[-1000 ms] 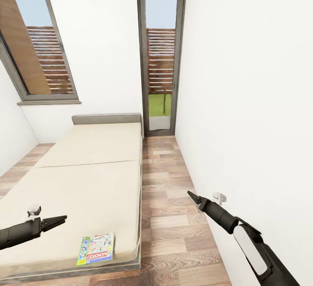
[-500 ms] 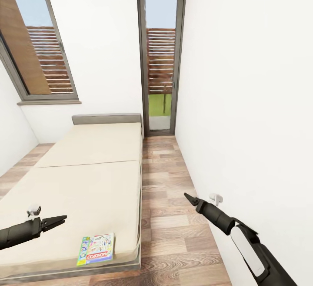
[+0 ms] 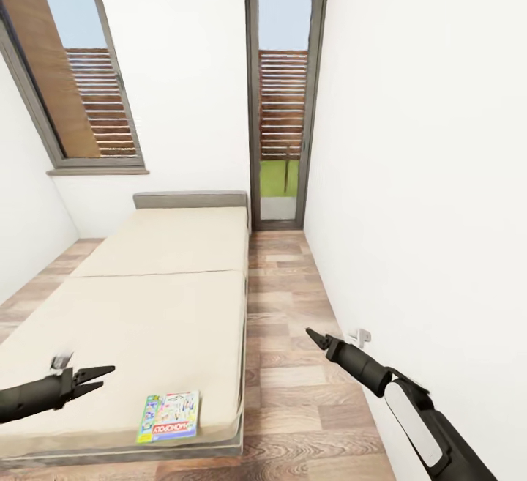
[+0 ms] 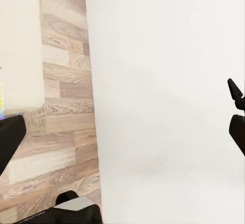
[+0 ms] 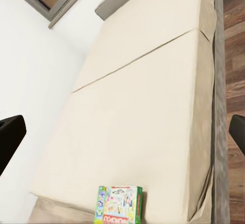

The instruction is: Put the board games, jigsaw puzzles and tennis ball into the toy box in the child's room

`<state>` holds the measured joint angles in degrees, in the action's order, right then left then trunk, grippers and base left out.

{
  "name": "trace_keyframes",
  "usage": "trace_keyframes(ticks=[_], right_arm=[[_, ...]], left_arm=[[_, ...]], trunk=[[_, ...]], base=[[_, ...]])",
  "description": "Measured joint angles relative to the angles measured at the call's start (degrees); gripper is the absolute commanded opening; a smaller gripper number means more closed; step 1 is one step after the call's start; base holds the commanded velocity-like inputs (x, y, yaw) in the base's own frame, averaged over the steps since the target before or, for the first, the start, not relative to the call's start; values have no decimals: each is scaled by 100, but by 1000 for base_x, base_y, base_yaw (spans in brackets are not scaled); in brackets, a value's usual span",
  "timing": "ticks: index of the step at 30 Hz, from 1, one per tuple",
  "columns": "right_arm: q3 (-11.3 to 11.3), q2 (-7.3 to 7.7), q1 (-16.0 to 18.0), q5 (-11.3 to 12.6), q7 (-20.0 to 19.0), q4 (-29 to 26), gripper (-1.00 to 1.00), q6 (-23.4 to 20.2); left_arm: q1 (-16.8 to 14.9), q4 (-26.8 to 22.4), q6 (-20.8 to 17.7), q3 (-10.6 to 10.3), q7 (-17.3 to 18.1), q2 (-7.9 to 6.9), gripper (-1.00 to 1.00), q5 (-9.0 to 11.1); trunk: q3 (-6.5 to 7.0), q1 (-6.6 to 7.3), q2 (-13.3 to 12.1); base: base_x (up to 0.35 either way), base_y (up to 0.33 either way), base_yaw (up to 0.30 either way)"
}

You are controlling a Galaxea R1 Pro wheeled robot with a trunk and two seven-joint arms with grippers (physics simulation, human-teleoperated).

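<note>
Beige, smooth mattress covers the bed (image 3: 161, 298); a flat rectangular board game (image 3: 169, 416) lies at its near corner by the wood-grain floor (image 3: 285, 298). My left end effector (image 3: 99, 375) and right end effector (image 3: 313, 337) both hang spread, empty.

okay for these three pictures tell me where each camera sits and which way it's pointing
Head view: from the robot's head, facing forward and down at the bed and window; left claw and right claw show.
Left wrist view: on the left arm, facing wood floor and white wall; dark fingertips at the edges.
Right wrist view: on the right arm, facing the bed.
Shared: head and right wrist both show the board game.
</note>
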<state>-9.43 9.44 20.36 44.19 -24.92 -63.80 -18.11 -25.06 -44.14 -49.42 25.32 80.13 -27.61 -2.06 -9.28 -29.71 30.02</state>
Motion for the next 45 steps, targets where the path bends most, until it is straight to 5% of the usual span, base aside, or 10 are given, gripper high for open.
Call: trace_keyframes(ticks=[8,45], right_arm=[[0,-59,0,-228,0,-84,100,-6],[32,-68,-1,-232,-1,-436,100,-4]], left_arm=[[-1,26,-15,0,-397,58,100,36],[-3,30,-17,-25,-414,240,100,55]], trunk=[[-100,-177,322],[-758,-990,1809]], base=[[-155,0,154],[-5,0,11]])
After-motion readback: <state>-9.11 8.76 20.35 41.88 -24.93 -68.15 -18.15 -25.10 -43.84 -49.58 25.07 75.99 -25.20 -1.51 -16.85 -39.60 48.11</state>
